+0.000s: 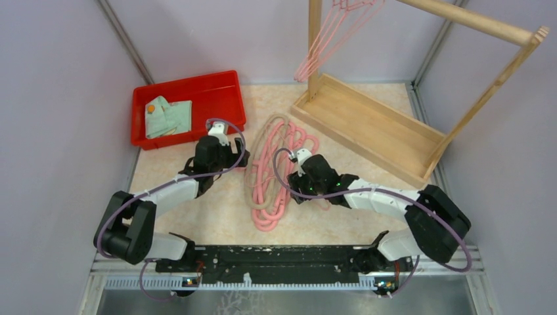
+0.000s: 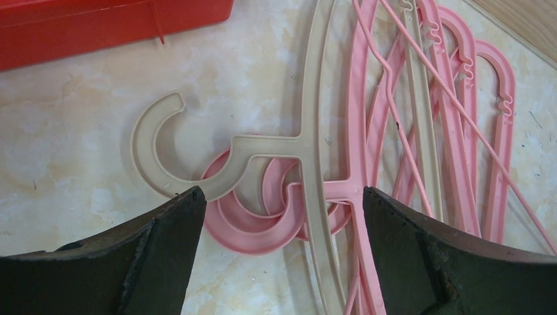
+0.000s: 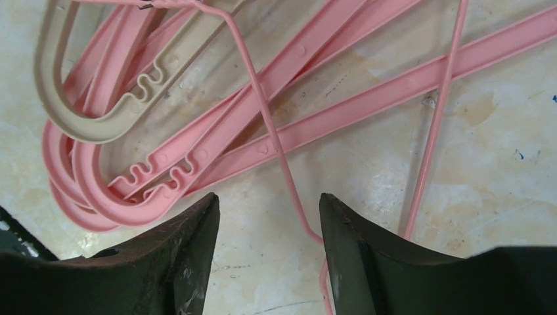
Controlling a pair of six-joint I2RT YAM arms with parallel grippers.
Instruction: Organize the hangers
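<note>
A pile of pink and beige hangers (image 1: 272,172) lies on the table between my two arms. Several pink hangers (image 1: 325,36) hang on the wooden rack (image 1: 374,125) at the back right. My left gripper (image 2: 282,193) is open, low over the pile's left side; the beige hanger's hook (image 2: 164,151) and pink hooks (image 2: 263,223) lie between its fingers. My right gripper (image 3: 268,200) is open at the pile's right side, with a thin pink wire hanger (image 3: 276,151) running down between its fingers. Flat pink hangers (image 3: 217,138) and a beige one (image 3: 85,111) lie beyond.
A red bin (image 1: 190,108) with folded green cloth (image 1: 167,117) stands at the back left, its edge showing in the left wrist view (image 2: 98,26). The rack's tray base sits on the table's right side. Grey walls enclose the table on three sides.
</note>
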